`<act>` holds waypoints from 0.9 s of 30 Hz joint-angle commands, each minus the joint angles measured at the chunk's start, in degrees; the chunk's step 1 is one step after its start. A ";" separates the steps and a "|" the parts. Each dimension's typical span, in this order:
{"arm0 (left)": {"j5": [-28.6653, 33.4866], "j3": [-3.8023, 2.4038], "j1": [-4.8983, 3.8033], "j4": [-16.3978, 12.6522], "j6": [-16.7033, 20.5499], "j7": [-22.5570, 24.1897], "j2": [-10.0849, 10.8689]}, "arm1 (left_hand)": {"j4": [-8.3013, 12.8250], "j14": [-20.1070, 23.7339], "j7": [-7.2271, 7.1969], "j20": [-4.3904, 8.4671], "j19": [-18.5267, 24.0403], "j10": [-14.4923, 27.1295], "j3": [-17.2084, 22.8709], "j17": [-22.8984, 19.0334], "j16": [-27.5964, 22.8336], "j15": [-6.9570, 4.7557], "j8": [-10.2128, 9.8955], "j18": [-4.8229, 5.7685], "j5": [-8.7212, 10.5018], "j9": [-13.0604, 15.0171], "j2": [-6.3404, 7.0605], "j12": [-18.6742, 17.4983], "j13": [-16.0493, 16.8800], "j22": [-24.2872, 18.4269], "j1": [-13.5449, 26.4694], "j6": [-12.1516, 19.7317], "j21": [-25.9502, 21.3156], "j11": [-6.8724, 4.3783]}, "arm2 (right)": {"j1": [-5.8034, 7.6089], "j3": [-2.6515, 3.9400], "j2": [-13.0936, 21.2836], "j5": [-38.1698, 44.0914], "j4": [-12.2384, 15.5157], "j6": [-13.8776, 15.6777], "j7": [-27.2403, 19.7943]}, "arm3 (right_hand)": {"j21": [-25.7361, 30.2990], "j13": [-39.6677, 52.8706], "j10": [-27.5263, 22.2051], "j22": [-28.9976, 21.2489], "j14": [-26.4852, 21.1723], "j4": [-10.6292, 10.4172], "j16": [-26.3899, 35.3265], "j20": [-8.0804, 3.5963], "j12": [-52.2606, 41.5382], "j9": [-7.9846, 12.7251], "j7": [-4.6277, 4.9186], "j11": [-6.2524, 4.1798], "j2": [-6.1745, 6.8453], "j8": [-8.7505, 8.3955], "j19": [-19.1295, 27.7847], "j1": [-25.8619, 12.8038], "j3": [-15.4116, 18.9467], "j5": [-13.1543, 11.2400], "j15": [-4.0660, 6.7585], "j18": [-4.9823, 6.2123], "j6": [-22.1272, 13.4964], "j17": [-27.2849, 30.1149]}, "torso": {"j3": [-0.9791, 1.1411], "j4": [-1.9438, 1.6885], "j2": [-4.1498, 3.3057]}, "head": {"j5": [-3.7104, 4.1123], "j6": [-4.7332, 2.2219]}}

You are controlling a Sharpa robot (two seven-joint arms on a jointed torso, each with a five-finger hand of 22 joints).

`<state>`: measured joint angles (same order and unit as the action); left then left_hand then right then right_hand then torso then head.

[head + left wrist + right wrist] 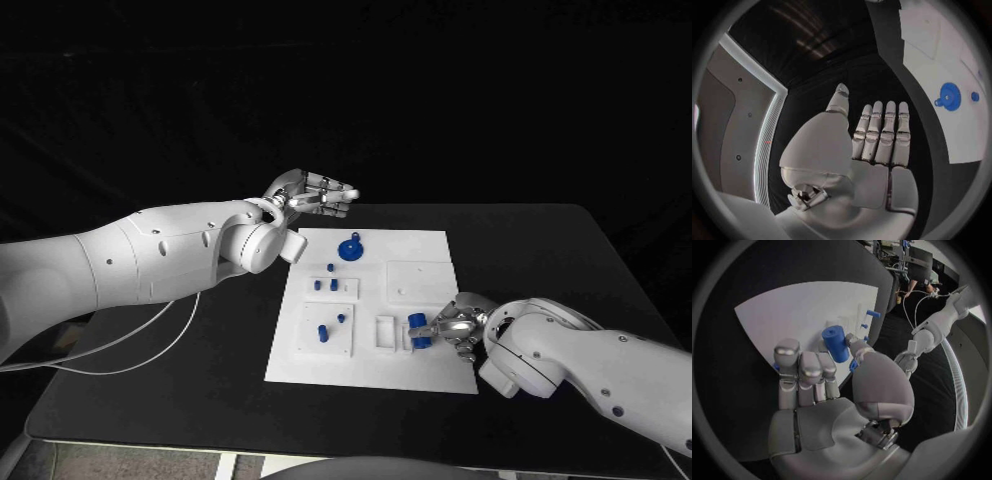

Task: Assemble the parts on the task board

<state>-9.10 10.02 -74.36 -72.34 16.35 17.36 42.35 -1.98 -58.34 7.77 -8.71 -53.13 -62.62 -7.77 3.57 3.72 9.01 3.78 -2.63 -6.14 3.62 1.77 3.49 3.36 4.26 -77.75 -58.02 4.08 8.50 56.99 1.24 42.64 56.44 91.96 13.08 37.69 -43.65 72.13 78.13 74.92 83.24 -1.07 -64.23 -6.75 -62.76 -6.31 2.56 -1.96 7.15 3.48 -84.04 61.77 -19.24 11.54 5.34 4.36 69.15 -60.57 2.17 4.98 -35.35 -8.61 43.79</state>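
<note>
A matte black table (562,260) with rounded corners carries everything, under smooth white moulded arms that reach in from both sides. In its middle lies the flat white rectangular task board (426,375), a smooth plate with shallow raised frames and recesses on its surface.

The left hand (315,193), silver metal with segmented fingers, hangs beyond the board's far left corner, over the black tabletop. In the left wrist view its fingers (882,131) stand straight and close side by side, the thumb a little apart, with nothing between them.

The right hand (456,325), of the same jointed silver metal, sits at the board's near right part. In the right wrist view its fingers (803,371) are curled in and the thumb presses a glossy blue plastic cylinder (836,343) against them; that cylinder stands nearly upright just above the board, beside a raised white rectangular frame (385,332).

Near the board's far edge lies a blue toothed gear disc (351,247) with a small hub, flat on the white surface. Closer in, a few short blue pegs (333,284) stand in a raised white block on the board's left side, and two more small blue pieces (330,328) stand in the near left block. A thin white cable (144,350) loops over the table below the left arm.
</note>
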 commanded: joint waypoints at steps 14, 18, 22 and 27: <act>0.38 -0.05 -0.02 -0.09 -1.25 0.00 -0.23 | 0.15 -0.05 0.20 0.06 -0.27 0.70 -0.07 -0.09 -0.29 0.36 -0.05 -0.36 -0.33 -0.05 0.31 0.07 -0.03 -0.06 0.74 0.70 0.16 0.12 | 0.51 0.17 -2.68 -0.19 0.93 -0.36 0.90 | 0.20 -0.24 0.03 3.84 -0.04 0.02 0.35 -0.25 0.48 -0.02 -0.21 -0.57 -0.34 0.18 -3.08 -0.27 0.47 -0.97 0.42 -0.39 0.97 0.12 | -0.08 -0.17 -0.15 | 0.00 -0.16; 0.38 -0.05 -0.03 -0.08 -1.35 -0.07 -0.23 | 0.09 -0.03 0.22 0.05 -0.27 0.73 -0.03 -0.09 -0.29 0.37 -0.04 -0.37 -0.33 -0.05 0.32 0.07 -0.02 -0.07 0.76 0.71 0.15 0.12 | 0.52 0.16 -3.68 -0.03 0.34 -0.55 1.04 | 0.28 -0.33 0.00 3.85 -0.08 -0.24 0.47 -0.27 0.60 0.06 -0.21 -0.56 -0.26 0.17 -3.07 -0.32 0.73 -2.08 0.42 -0.41 1.02 0.21 | -0.08 -0.16 -0.13 | -0.06 -0.16; 0.38 -0.05 -0.03 -0.07 -1.51 -0.16 -0.25 | -0.02 0.02 0.26 0.04 -0.27 0.78 0.05 -0.09 -0.29 0.39 -0.03 -0.38 -0.31 -0.05 0.36 0.08 -0.02 -0.07 0.83 0.73 0.15 0.14 | 0.52 0.12 -4.71 0.06 -0.74 -0.86 1.40 | 0.35 -0.44 -0.01 3.87 -0.05 -0.84 0.49 -0.28 0.73 0.14 -0.20 -0.55 -0.05 0.17 -3.08 -0.20 0.94 -2.44 0.43 -0.42 1.06 0.18 | -0.12 -0.12 -0.17 | -0.06 -0.16; 0.38 -0.05 -0.03 -0.09 -1.80 -0.25 -0.29 | -0.12 0.07 0.32 0.02 -0.25 0.83 0.07 -0.09 -0.29 0.40 -0.03 -0.40 -0.32 -0.05 0.40 0.07 -0.03 -0.07 0.89 0.71 0.15 0.16 | 0.53 -0.03 -5.71 -0.23 -2.66 -2.50 2.17 | 0.53 -0.60 -0.23 3.87 -0.14 -1.73 0.64 -0.30 1.00 0.25 -0.10 -0.49 0.17 0.18 -3.04 -0.39 1.05 -2.70 0.43 -0.39 0.81 0.22 | -0.15 -0.14 -0.13 | -0.24 -0.01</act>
<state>-9.07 10.02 -74.36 -72.31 15.63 16.98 42.18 -1.97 -58.34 7.98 -8.71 -53.13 -62.23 -7.77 3.54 3.72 9.01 3.78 -2.63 -6.14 3.62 2.23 3.49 3.36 4.27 -77.29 -57.41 4.08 8.50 57.53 1.24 37.10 56.31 89.65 12.73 39.04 -43.25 71.56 78.17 74.91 83.23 -2.56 -63.78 -6.75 -61.98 -6.09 2.44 -2.32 7.09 3.46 -84.04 61.69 -18.14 9.10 5.33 4.37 69.69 -60.38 2.06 4.84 -35.50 -8.73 43.67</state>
